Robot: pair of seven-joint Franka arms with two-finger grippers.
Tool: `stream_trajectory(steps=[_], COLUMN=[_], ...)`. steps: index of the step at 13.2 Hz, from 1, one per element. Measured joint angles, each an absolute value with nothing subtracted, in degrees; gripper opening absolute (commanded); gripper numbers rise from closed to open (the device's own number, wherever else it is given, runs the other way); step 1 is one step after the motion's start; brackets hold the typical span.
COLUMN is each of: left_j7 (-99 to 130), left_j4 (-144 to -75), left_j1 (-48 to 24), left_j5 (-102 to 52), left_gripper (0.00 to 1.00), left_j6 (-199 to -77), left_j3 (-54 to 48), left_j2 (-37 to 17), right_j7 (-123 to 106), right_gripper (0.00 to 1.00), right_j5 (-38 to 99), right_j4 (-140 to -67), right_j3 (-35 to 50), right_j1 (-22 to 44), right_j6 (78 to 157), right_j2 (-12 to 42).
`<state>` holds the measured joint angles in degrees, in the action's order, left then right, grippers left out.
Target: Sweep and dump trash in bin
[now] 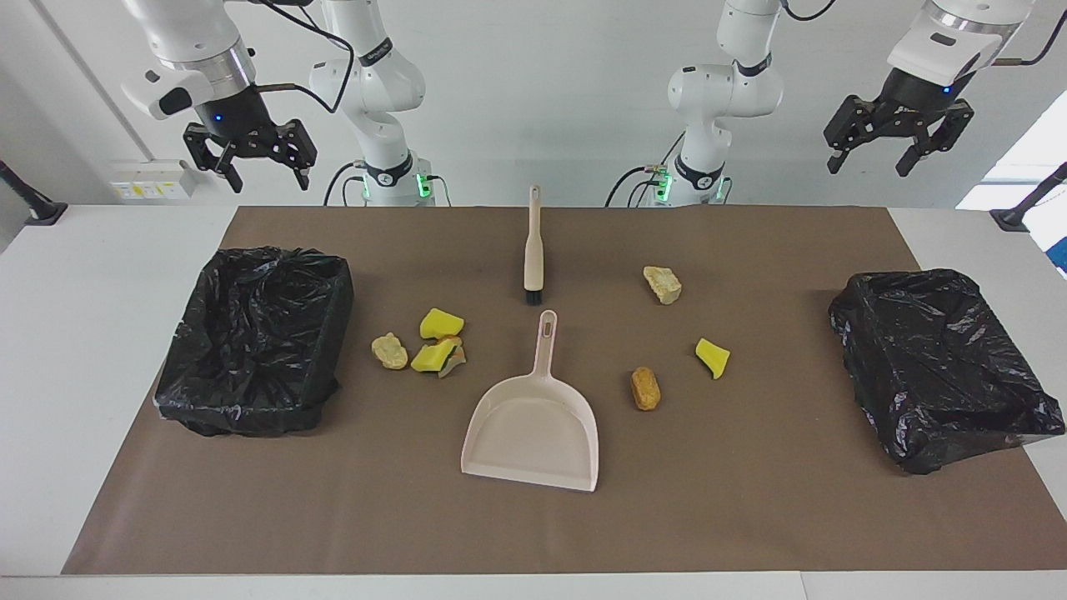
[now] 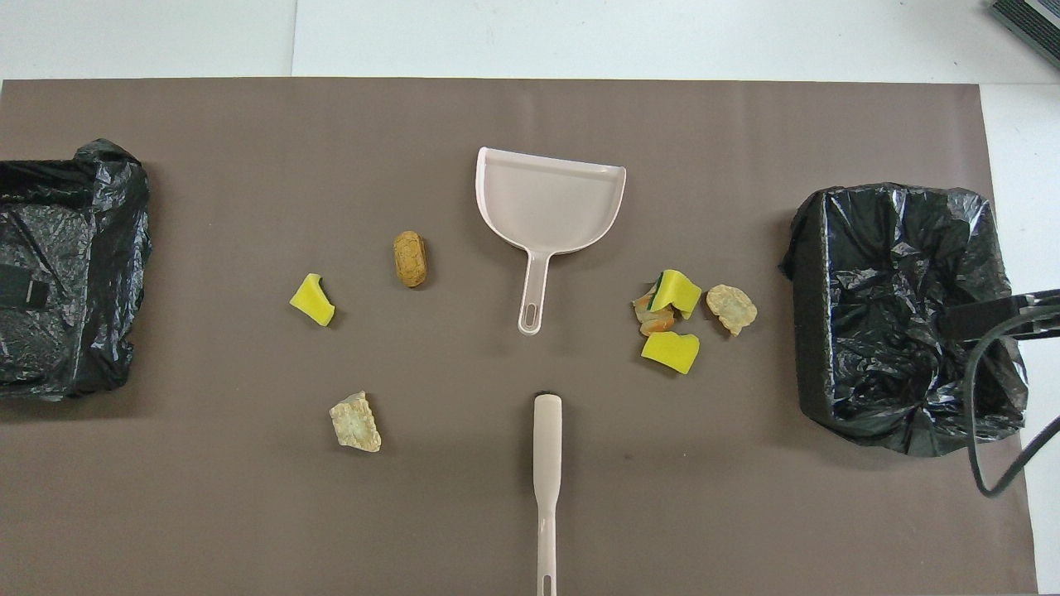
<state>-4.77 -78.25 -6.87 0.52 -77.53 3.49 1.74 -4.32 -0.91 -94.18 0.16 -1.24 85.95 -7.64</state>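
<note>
Trash lies on the brown mat. Two yellow wedges (image 1: 441, 323) (image 2: 672, 351), a beige lump (image 1: 389, 350) and an orange scrap cluster beside the bin (image 1: 250, 408) (image 2: 807, 248) at the right arm's end. A beige lump (image 1: 663, 284) (image 2: 356, 422), a yellow wedge (image 1: 713, 357) (image 2: 312, 300) and an orange-brown oblong (image 1: 645, 388) (image 2: 410, 258) lie scattered toward the left arm's end. The pink dustpan (image 1: 533, 425) (image 2: 551, 199) rests mid-mat, handle toward the robots. My right gripper (image 1: 268, 179) and left gripper (image 1: 869, 167) hang open and empty, high over the bins.
A pale brush (image 1: 533, 250) (image 2: 546, 463) lies between the dustpan and the robots, bristles toward the pan. A second black-lined bin (image 1: 867, 333) (image 2: 124, 248) sits at the left arm's end. A dark cable (image 2: 994, 414) hangs over the bin at the right arm's end.
</note>
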Motion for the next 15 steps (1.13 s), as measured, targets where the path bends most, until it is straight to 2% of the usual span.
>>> stream_trajectory(steps=[11, 15], left_j7=[-6.5, -6.5], left_j4=[-78.5, -81.3], left_j1=[-6.3, -6.6], left_j5=[0.5, 0.4], left_gripper=[1.0, 1.0], left_j6=[-75.9, -75.8], left_j3=[3.0, 1.8], left_j2=[2.4, 4.1], right_j7=[-4.3, -4.3], right_gripper=[1.0, 1.0], right_j5=[-0.9, -1.0], right_j4=[-94.2, -94.2], right_j3=[0.2, 0.1], right_j1=[-1.2, -1.3], right_j6=[85.9, 85.9], right_j2=[-7.6, -7.6])
